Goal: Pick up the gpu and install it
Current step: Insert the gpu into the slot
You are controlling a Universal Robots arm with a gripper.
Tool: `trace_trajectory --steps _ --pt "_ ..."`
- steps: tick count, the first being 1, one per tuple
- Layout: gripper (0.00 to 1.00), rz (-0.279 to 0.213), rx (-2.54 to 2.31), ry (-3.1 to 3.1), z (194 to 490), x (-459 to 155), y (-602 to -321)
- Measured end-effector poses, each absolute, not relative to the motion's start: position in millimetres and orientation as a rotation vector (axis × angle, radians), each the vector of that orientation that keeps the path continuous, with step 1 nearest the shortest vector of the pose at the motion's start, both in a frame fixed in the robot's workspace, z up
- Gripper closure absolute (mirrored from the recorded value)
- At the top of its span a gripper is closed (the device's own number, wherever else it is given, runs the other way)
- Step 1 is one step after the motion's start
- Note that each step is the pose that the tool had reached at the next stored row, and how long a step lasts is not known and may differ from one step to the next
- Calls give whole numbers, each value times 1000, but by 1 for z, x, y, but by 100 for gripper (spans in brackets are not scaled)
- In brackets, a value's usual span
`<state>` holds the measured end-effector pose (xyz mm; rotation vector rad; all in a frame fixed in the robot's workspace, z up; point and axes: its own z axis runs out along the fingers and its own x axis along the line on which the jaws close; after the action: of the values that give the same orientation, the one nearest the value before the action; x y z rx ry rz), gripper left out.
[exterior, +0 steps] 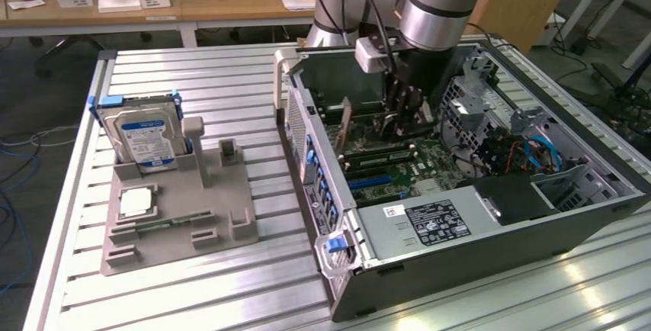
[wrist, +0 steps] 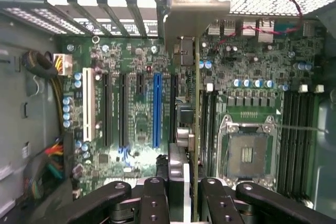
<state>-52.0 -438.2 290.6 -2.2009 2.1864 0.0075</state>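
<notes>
insertion step, i judge: jaws closed on the gpu (wrist: 197, 103), held edge-on inside the case (exterior: 489, 262), upper centre of the exterior frame, above the motherboard (wrist: 131, 114) and apparently not yet seated. next move calls for lining its edge with a slot (wrist: 156, 108), then pressing straight down.

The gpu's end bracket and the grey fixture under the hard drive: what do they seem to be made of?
The gpu's end bracket looks like thin bare sheet metal: tan, folded, with a dull sheen. The fixture seems to be matte grey plastic, possibly printed: even colour, blocky slots, no glint.
</notes>
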Motion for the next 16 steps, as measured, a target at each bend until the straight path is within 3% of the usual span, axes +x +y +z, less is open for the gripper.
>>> trace_trajectory --steps 16 --pt "72 3 -2172 2216 275 -55 -451"
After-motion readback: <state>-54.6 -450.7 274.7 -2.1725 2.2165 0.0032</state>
